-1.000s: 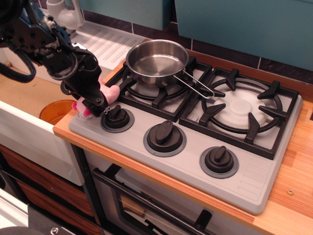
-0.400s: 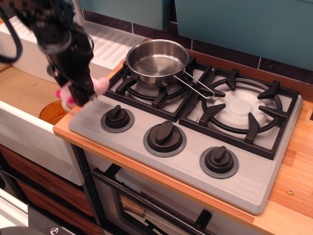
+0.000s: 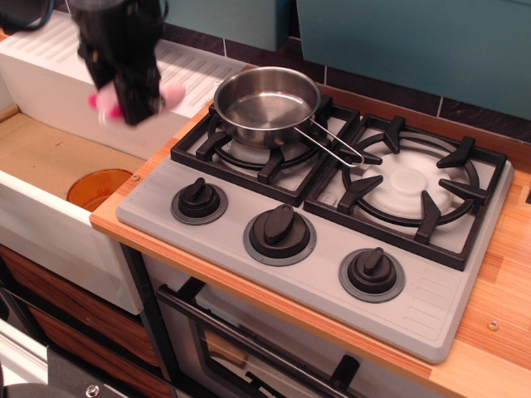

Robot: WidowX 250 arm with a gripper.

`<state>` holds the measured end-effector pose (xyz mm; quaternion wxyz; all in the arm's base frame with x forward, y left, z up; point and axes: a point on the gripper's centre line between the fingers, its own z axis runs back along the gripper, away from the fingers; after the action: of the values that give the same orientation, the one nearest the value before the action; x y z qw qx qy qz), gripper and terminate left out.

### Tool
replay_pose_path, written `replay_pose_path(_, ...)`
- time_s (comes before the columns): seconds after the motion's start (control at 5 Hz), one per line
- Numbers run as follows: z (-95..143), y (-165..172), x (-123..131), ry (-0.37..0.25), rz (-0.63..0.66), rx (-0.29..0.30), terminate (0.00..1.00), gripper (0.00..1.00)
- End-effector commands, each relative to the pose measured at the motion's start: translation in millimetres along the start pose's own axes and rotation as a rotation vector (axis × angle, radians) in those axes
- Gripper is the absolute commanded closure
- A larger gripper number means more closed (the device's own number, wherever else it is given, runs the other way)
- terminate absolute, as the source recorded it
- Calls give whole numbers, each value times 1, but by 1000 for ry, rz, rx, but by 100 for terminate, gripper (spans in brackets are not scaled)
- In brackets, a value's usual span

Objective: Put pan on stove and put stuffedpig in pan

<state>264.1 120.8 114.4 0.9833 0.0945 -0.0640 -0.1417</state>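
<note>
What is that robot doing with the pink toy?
The robot's gripper is holding a small pink stuffed pig up in the air, to the left of the stove, above the edge of the white sink. Its fingers are closed around the pig, so only bits of pink stick out on both sides. The shiny pan already sits on the back left burner and is empty. The pig has not gone into the pan yet.
</note>
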Motion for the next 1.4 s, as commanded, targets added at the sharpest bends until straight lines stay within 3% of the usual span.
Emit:
replay_pose_path(0.0,26,7,49,-33,-2,42,0,100)
replay_pose_path(0.6,19,-6,98,-51,27,54,0,100)
replay_pose_path(1.0,15,-11,107,-69,15,40,0,100)
replay_pose_path(1.2,12,-12,107,-81,13,48,0,0)
